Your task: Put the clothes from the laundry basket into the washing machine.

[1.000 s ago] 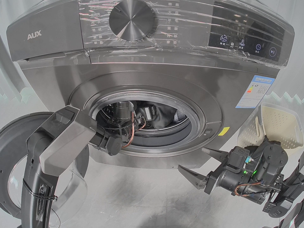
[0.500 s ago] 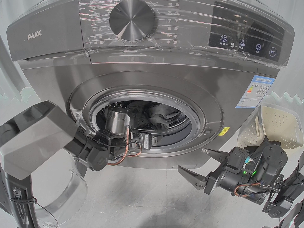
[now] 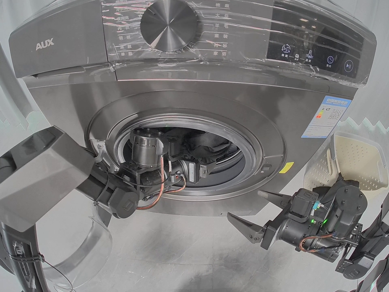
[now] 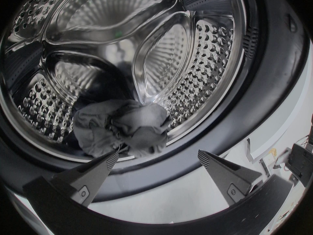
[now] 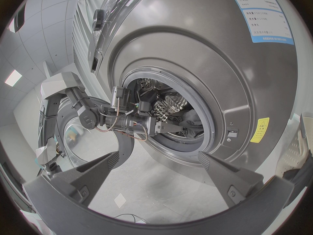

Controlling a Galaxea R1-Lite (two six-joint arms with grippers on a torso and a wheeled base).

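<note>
Grey floor (image 3: 182, 244) — clothes (image 4: 120, 128) in washing machine (image 3: 194, 98)

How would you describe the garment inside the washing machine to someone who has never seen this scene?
Find the big grey washing machine with its round opening. Inside the shiny perforated drum, a crumpled grey cloth lies near the front rim. Its dull, wrinkled surface sets it apart from the bright metal around it.

A crumpled bundle of grey clothes (image 4: 120, 128) lies at the low part of the shiny, perforated drum (image 4: 202, 59), close to its front rim. The left gripper (image 4: 157, 154) sits at the drum mouth with its fingers (image 4: 94, 173) wide apart and nothing between them. The dark door seal (image 4: 270, 82) curves around the opening.
</note>
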